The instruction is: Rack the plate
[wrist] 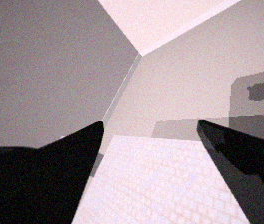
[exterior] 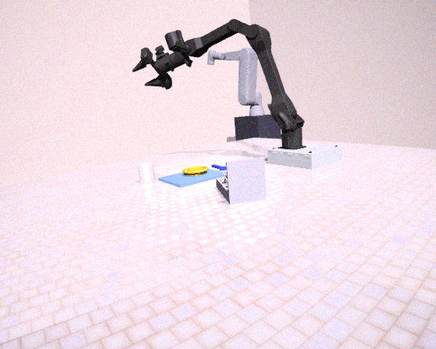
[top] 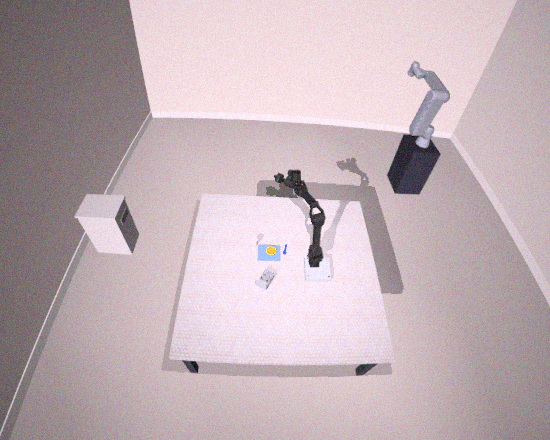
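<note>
The yellow plate [top: 271,250] [exterior: 195,170] lies flat, rim up, on a blue board. The small light grey dish rack [top: 266,278] [exterior: 247,180] stands near the board, on the side toward the exterior camera. Its flat end panel hides most of its slots in the exterior view, and its slots are too small to make out in the top view. My gripper [exterior: 139,78] [wrist: 149,125] is open and empty. It hangs high above the table, well away from the plate and rack. Neither shows in the wrist view.
The blue board [top: 262,257] [exterior: 180,181] lies under the plate. A blue utensil [top: 285,249] [exterior: 219,167] lies beside it, on the arm base's side. A white cup [exterior: 147,173] stands at the board's other side. A grey arm [top: 426,111] [exterior: 247,79] stands on a dark pedestal off the table.
</note>
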Tool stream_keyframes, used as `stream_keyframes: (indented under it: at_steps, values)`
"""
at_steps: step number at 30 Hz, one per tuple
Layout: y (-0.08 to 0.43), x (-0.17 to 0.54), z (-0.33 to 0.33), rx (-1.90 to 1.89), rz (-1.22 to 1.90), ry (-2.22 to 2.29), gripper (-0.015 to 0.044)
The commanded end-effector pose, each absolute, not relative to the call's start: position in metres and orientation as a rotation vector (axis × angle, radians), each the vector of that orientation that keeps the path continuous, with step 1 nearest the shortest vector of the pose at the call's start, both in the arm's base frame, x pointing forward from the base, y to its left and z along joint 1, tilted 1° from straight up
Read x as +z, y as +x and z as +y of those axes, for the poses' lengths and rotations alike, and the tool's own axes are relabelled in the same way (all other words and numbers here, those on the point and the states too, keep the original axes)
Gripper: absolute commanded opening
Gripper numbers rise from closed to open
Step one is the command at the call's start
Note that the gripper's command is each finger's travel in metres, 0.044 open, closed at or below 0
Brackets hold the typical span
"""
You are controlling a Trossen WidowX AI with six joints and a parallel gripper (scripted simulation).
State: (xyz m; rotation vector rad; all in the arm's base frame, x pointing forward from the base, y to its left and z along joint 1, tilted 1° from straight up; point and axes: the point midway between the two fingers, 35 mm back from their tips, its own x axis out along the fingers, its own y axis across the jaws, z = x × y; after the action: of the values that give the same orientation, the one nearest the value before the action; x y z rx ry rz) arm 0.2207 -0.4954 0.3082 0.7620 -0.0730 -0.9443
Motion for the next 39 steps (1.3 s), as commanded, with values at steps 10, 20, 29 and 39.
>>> stream_keyframes:
  at_steps: [10,20,29,39]
  values:
    - [0.286,0.233,-0.430,-0.865,0.296,0.726,0.0400]
    - [0.318,0.184,-0.369,-0.764,0.570,0.655,0.0400]
    - [0.330,0.145,-0.310,-0.647,0.813,0.559,0.0400]
    - [0.327,0.108,-0.243,-0.486,1.075,0.421,0.0400]
